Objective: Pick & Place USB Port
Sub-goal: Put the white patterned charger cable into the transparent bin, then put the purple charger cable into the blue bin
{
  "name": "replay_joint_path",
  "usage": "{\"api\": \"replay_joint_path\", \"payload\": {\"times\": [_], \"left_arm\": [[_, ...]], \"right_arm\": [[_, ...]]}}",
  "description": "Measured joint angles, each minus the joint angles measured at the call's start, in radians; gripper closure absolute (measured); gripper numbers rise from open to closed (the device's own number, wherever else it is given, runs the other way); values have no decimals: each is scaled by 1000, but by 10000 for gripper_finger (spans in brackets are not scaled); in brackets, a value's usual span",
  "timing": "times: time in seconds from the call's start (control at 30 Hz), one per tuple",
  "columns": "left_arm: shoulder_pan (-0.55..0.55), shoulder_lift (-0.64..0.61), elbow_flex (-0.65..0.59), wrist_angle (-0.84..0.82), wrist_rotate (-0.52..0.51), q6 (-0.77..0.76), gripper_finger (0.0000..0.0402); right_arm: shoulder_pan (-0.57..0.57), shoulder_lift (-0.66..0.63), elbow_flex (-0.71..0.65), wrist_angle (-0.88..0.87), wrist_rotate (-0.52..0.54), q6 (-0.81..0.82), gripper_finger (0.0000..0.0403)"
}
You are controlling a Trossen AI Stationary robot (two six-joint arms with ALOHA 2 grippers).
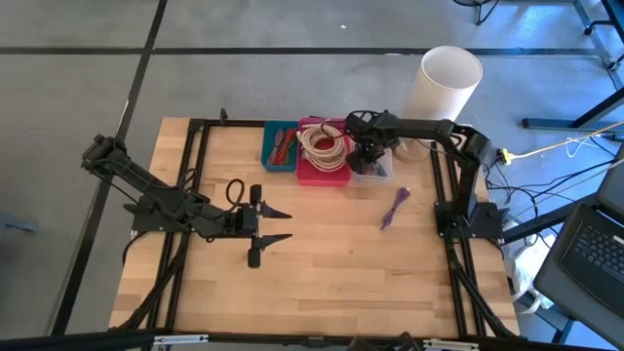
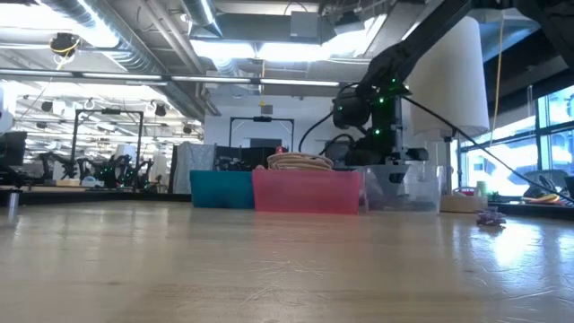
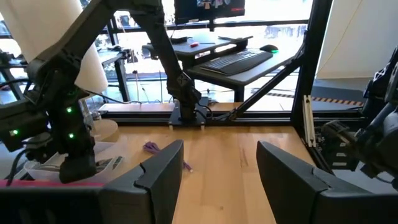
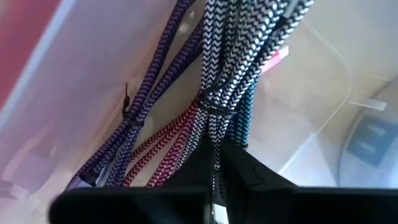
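Note:
My right gripper (image 1: 369,156) reaches down into the clear bin (image 1: 378,170) at the table's far side. In the right wrist view it (image 4: 217,163) is shut just over a bundled black-and-white braided cable (image 4: 214,93). Purple (image 4: 146,99), red (image 4: 163,144) and teal (image 4: 242,118) braided cables lie beside it on the bin's floor. Another purple cable (image 1: 394,208) lies loose on the table, nearer than the bin. My left gripper (image 1: 283,224) is open and hovers over the table's middle, touching nothing. My right gripper holds nothing between its two fingers; their tips are over the black-and-white cable bundle, just below the tie that binds its strands (image 4: 211,111). The fingers come from above, pointing down into the clear bin. The bundle still rests in the bin among the other cables.
A pink bin (image 1: 323,161) with coiled beige cable and a blue bin (image 1: 280,146) stand left of the clear bin. A white cylinder (image 1: 448,83) stands beyond the table's far right corner. Black frame rails (image 1: 195,175) run along the table's sides. Bare wood (image 1: 331,263) lies toward the near edge.

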Motion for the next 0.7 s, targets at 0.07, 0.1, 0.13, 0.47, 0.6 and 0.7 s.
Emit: {"api": "replay_joint_path", "payload": {"times": [0.07, 0.1, 0.13, 0.47, 0.6, 0.7], "left_arm": [[0, 0, 0, 0, 0, 0, 203], [0, 0, 0, 0, 0, 3, 203], [2, 0, 0, 0, 0, 11, 203], [23, 0, 0, 0, 2, 18, 203], [24, 0, 0, -20, 2, 6, 203], [24, 0, 0, -54, 2, -13, 203]], "right_arm": [[0, -15, -2, 20, 23, 0, 369], [0, -24, -3, 30, 37, -3, 356], [3, -38, -4, 35, 49, -5, 342], [63, -192, -4, -11, 117, 0, 264], [187, -302, -3, -125, 161, -23, 262], [320, -394, -31, -224, 161, -11, 261]]}}
